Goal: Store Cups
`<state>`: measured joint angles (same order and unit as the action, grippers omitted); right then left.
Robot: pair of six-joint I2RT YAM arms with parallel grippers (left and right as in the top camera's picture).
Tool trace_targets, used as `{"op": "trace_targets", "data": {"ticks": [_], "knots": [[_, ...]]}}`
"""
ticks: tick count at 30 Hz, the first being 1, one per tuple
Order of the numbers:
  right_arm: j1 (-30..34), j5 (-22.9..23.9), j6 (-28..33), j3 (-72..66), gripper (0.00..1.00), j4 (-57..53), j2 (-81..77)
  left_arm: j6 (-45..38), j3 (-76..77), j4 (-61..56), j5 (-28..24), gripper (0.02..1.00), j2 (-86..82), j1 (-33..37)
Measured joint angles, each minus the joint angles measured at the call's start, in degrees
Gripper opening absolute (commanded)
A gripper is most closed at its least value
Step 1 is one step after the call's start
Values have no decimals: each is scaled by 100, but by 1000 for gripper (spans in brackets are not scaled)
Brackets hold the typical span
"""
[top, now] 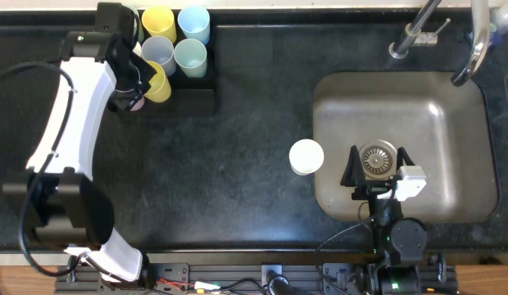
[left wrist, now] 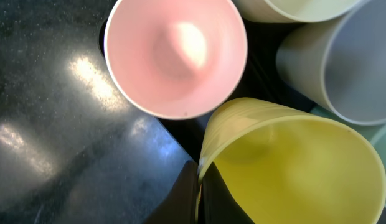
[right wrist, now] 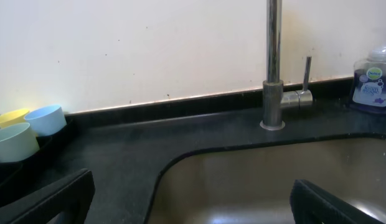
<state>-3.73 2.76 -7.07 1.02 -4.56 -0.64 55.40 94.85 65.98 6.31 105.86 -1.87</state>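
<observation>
Yellow cup (left wrist: 292,168) tilts in the left claw's (left wrist: 198,186) pinch, close beside the pink cup (left wrist: 174,56).
Best levelled over the tray (top: 197,100) at upper left before release; the right claw (top: 377,160) hangs spread above the sink (top: 451,164), and a white cup (top: 306,156) stands on the counter (top: 238,180).

Black speckled countertop (top: 238,123): 1 black cup tray (top: 194,97), upper left; 1 white cup (top: 306,156), centre, just beside 1 steel sink (top: 451,106), right.
</observation>
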Motion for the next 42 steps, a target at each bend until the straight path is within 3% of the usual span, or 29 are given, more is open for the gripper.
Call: {"op": "trace_targets", "data": {"ticks": [19, 20, 21, 23, 24, 25, 42], "knots": [[0, 2, 2, 0, 998, 0, 0, 0, -2, -221, 146, 51, 728, 0], [0, 2, -2, 0, 996, -4, 0, -2, 0, -221, 144, 82, 732, 0], [0, 0, -2, 0, 998, 0, 0, 0, 0, -232, 144, 176, 732, 0], [0, 4, 0, 0, 993, 0, 0, -4, 0, -249, 146, 446, 748, -2], [0, 0, 2, 0, 998, -2, 0, 7, 0, -282, 149, 619, 776, -2], [0, 2, 2, 0, 998, 0, 0, 7, 0, -284, 149, 998, 811, -2], [0, 2, 2, 0, 998, -2, 0, 15, -26, -127, 131, 998, 433, -2]]}}
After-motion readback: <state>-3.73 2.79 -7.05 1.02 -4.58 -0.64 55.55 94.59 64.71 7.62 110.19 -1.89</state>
